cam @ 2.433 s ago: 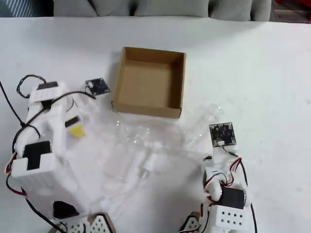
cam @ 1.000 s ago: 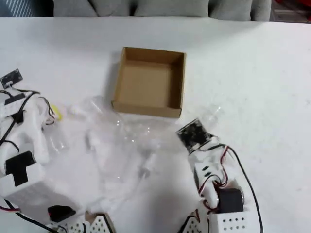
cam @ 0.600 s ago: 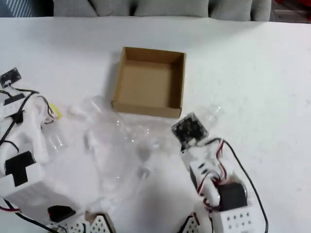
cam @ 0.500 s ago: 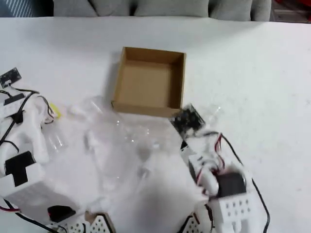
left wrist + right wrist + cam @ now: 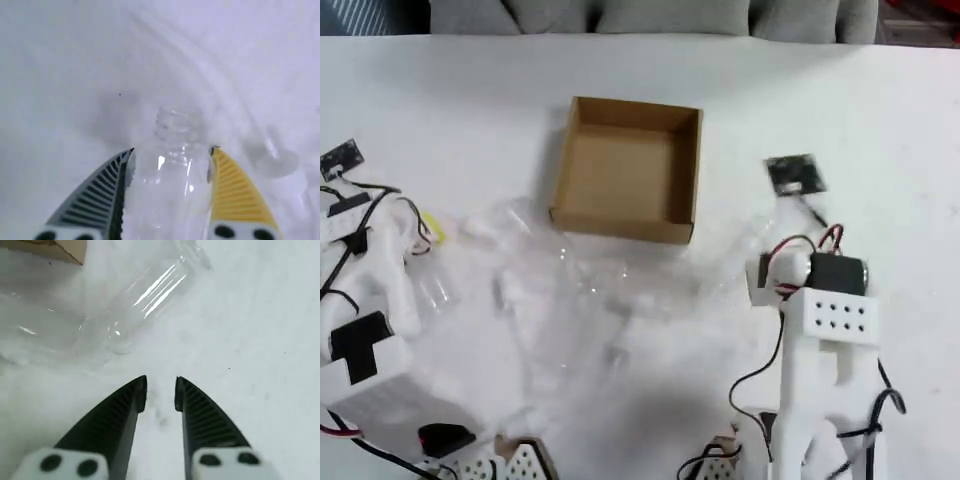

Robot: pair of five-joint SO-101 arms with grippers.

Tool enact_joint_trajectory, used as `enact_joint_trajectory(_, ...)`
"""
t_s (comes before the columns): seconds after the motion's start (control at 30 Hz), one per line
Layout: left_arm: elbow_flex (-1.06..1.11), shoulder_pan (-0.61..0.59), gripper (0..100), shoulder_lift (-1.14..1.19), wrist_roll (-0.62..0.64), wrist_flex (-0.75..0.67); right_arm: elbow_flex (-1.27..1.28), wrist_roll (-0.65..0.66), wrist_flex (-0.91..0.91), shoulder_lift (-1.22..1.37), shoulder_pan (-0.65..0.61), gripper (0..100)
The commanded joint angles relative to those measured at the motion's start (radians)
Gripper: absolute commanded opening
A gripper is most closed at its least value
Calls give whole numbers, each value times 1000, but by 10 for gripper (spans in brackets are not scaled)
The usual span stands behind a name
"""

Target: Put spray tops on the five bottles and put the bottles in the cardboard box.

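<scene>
**Pinching one bare-necked bottle on the left, idling by another on the right**

The left gripper (image 5: 171, 150) has its grey and yellow fingers pressed against the two sides of an open-necked bottle (image 5: 172, 175). The bottle's threaded mouth points away from the wrist and carries no spray top. In the high view this arm sits at the table's left edge, well apart from the cardboard box (image 5: 630, 170).

The right gripper (image 5: 160, 386) hangs low over the white table (image 5: 880, 120), its dark fingers parted by only a narrow gap with nothing between them. Just ahead of its tips a lying bottle (image 5: 145, 297) rests on its side, and one corner of the box shows beyond it. From above, the right arm stands to the right of the box.

The box stands open with bare cardboard inside. A scatter of clear pieces (image 5: 590, 285) lies in front of it, between the two arms. They blend into the white table, so bottles and spray tops cannot be told apart or counted there
</scene>
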Motion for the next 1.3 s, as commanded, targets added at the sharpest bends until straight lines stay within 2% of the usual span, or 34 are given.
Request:
enact_joint_trajectory(0.0,-8,-1,90,-64,3,-28,-126,-141,124,2,-102,56)
enact_joint_trajectory(0.2,-9,-1,90,-64,3,-28,-120,-169,154,12,-437,53)
enact_joint_trajectory(0.4,-8,-1,90,-64,3,-28,-91,-180,114,19,-639,56)
enact_joint_trajectory(0.57,-8,-1,90,-64,3,-28,74,-319,-101,15,-806,56)
enact_joint_trajectory(0.77,-8,-1,90,-64,2,-28,270,-328,-338,18,-897,93)
enact_joint_trajectory(0.87,-8,-1,90,-64,2,-28,287,-341,-349,19,-914,157)
enact_joint_trajectory(0.93,-8,-1,90,-64,2,-28,288,-397,-351,19,-911,185)
enact_joint_trajectory(1.13,-6,22,89,-64,-83,-28,293,-446,-355,22,-892,191)
enact_joint_trajectory(1.27,-6,22,89,-64,-89,-28,322,-448,-418,77,-863,193)
